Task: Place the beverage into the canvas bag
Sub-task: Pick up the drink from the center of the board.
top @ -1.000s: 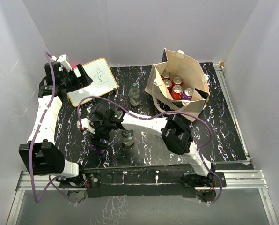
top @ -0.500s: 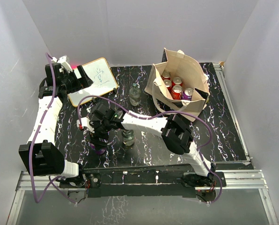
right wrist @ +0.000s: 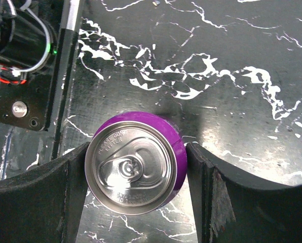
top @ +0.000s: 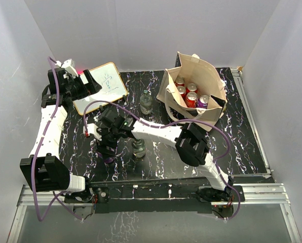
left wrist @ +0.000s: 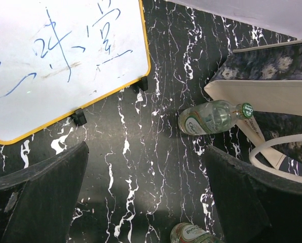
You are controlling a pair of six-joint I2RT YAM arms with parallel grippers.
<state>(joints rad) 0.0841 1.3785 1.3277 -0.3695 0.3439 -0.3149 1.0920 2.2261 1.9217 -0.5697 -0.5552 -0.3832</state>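
Note:
A purple beverage can [right wrist: 136, 167] stands upright near the table's front left and shows partly under the wrist in the top view [top: 109, 159]. My right gripper [right wrist: 136, 169] reaches it at a slant, with a finger pressed against each side of the can. It also shows in the top view [top: 107, 151]. The beige canvas bag [top: 208, 71] stands open at the back right with several red cans and a purple one inside. Its edge and a handle show in the left wrist view [left wrist: 272, 96]. My left gripper [left wrist: 146, 152] is open and empty, high at the far left [top: 87, 82].
A yellow-framed whiteboard [top: 103, 86] lies at the back left. One clear green-capped bottle [top: 146, 103] stands left of the bag and shows in the left wrist view [left wrist: 212, 117]. Another bottle [top: 139, 148] stands just right of my right gripper. The right arm's purple cable arcs over the middle of the table.
My right gripper has shifted slightly toward the far side while staying on the purple can. My left arm has moved only a little.

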